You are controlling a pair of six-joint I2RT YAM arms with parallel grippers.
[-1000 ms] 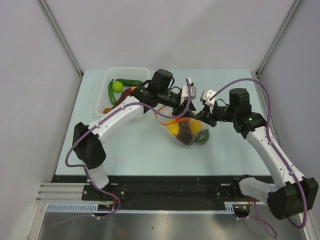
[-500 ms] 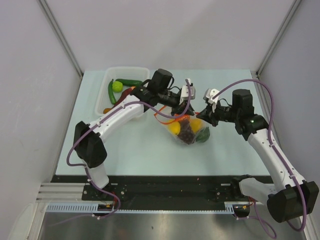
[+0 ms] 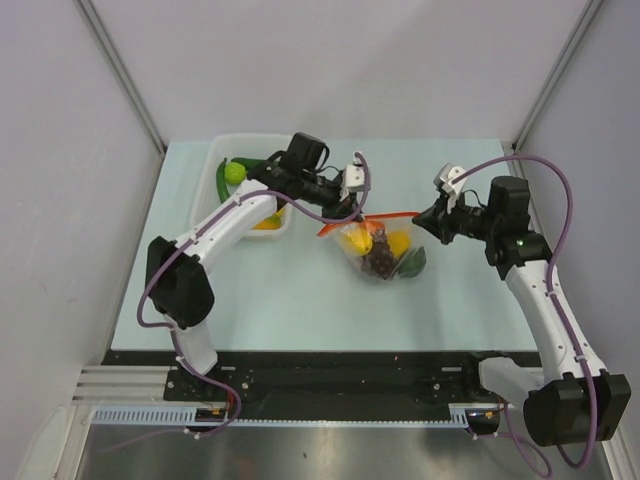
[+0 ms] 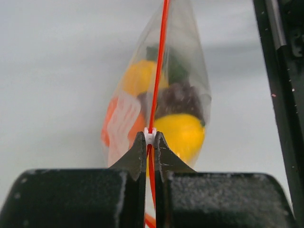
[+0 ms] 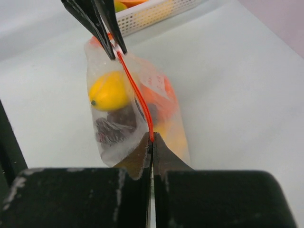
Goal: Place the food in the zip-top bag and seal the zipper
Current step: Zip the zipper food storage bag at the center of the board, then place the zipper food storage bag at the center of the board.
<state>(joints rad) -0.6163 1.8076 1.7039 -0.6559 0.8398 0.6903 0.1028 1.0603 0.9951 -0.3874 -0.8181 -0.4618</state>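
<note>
Left jaws are pinched shut on the zipper's white slider and right jaws on an end of the zipper (image 4: 159, 57), with the zip-top bag (image 4: 192, 71) and the food (image 4: 178, 135) hanging between them over the surface (image 3: 300, 290). Pull too hard and the strip could slip out, dumping everything.

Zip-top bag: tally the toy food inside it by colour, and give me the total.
Yellow: 1, the lemon
Yellow-orange: 1, the round fruit
Orange: 1, the orange piece
Dark purple: 1, the grapes
Green: 1, the green piece
Total: 5 that show through the plastic; anything hidden behind them cannot be counted.
</note>
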